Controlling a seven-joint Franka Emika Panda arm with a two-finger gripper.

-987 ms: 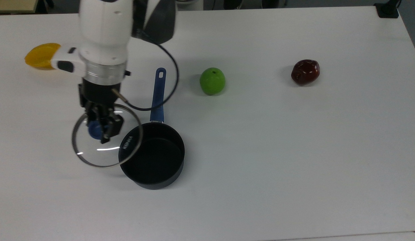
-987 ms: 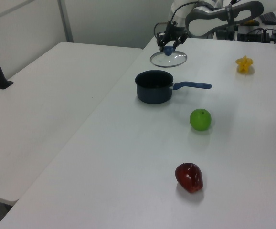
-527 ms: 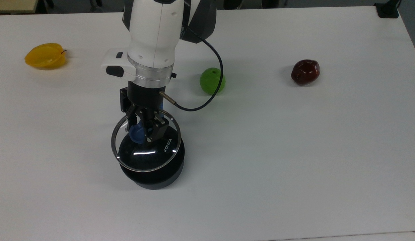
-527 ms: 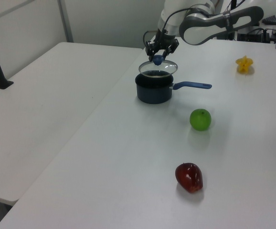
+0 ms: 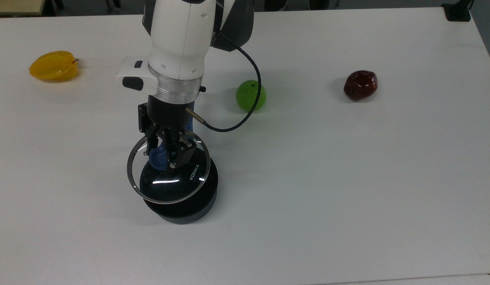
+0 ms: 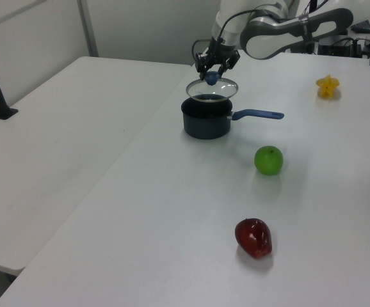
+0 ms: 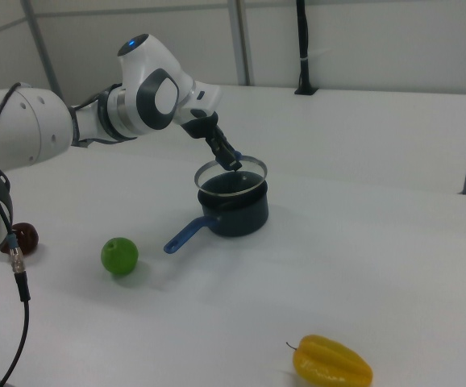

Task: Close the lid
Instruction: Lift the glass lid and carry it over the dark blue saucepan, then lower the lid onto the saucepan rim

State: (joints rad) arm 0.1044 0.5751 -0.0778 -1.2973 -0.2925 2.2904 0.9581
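The round clear glass lid [image 5: 177, 188] [image 6: 218, 91] [image 7: 247, 176] with a thin metal rim hangs level, a little above the black saucepan [image 5: 189, 209] [image 6: 204, 121] [image 7: 241, 216]. My gripper [image 5: 165, 158] [image 6: 211, 77] [image 7: 234, 164] is shut on the lid's blue knob [image 5: 157, 160]. In the top view the lid overlaps most of the pan's mouth and sticks out past it toward the top view's upper left. The pan's long blue handle [image 6: 258, 115] [image 7: 185, 234] lies along the table; in the top view the arm hides most of it.
A green apple [image 5: 250, 95] [image 6: 268, 160] [image 7: 119, 255] lies beside the pan. A dark red fruit [image 5: 360, 85] [image 6: 253, 237] sits farther along the white table [image 5: 347, 178]. A yellow starfruit [image 5: 53, 66] [image 6: 328, 86] [image 7: 332, 364] lies at the top view's upper left.
The gripper carried the lid from beside the pan toward the top view's right until it hung over the pan. In the last half second it shifted slightly up and left.
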